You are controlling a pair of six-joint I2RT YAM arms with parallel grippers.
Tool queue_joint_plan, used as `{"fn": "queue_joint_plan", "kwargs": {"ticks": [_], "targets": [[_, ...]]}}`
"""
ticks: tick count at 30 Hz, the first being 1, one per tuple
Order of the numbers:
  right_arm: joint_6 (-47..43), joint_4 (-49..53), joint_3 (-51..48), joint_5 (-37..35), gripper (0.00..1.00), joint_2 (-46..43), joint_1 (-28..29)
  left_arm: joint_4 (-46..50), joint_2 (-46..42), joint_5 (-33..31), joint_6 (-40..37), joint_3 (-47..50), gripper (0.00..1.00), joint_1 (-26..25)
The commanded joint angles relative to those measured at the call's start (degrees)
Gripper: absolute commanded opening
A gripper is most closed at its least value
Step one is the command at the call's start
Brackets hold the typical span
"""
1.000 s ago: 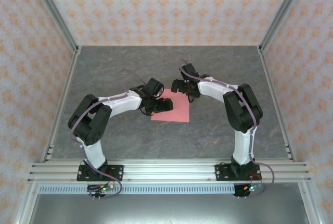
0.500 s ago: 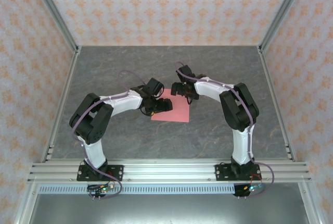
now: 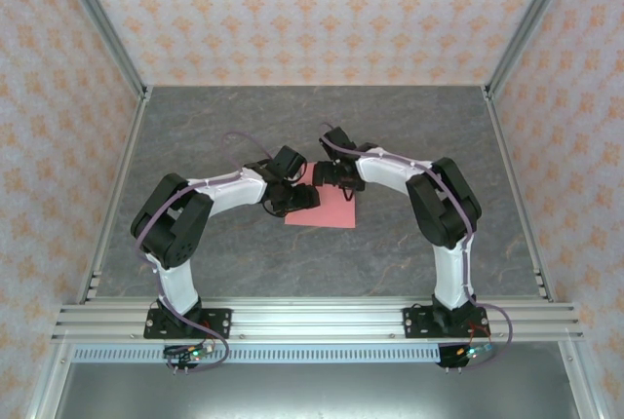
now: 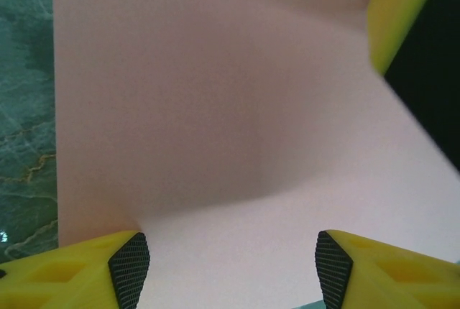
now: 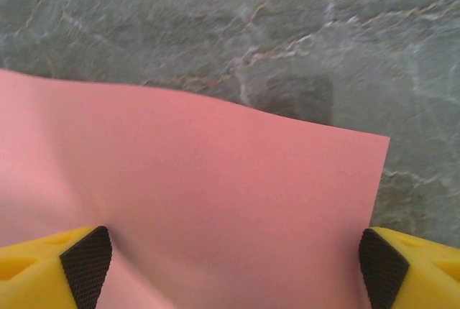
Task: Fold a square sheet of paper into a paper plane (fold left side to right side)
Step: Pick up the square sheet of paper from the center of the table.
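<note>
The left tool [image 4: 226, 259] and right tool [image 5: 233, 266] stand spread over the thin salmon-pink paper square [image 5: 201, 180]; an uneven pinch may crumple it.

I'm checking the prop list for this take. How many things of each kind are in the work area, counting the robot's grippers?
Salmon-pink square sheet of paper: 1
Yellow-fingered grippers: 2 (left gripper, right gripper)
Total: 3
</note>
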State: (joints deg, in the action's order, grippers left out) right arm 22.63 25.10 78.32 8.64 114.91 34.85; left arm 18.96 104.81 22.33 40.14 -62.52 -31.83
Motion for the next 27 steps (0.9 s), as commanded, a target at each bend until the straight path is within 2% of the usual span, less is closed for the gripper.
{"fn": "queue_joint_plan", "kwargs": {"ticks": [1,10,17,21,27], "targets": [[0.5,5.3,0.7,7.4,0.87,-0.1,2.4,-0.6,1.8,1.3,0.8,1.6,0.65,-0.1],[-1.4,6.1,0.6,9.2,0.59,-0.8,2.3,-7.5,-4.2,2.3,2.1,6.1,0.64,2.0],[-2.3,3.4,-0.4,14.0,0.34,-3.0,1.2,-7.2,-14.6,4.1,-1.2,9.7,0.68,9.7],[-1.6,-0.8,-2.5,20.1,0.3,-5.5,-0.8,-8.1,-18.8,8.2,-2.4,11.8,0.7,15.8],[-0.7,-9.3,-7.3,31.7,0.26,-11.6,-5.3,-14.8,-24.6,16.8,-1.2,15.4,0.73,23.6]]}}
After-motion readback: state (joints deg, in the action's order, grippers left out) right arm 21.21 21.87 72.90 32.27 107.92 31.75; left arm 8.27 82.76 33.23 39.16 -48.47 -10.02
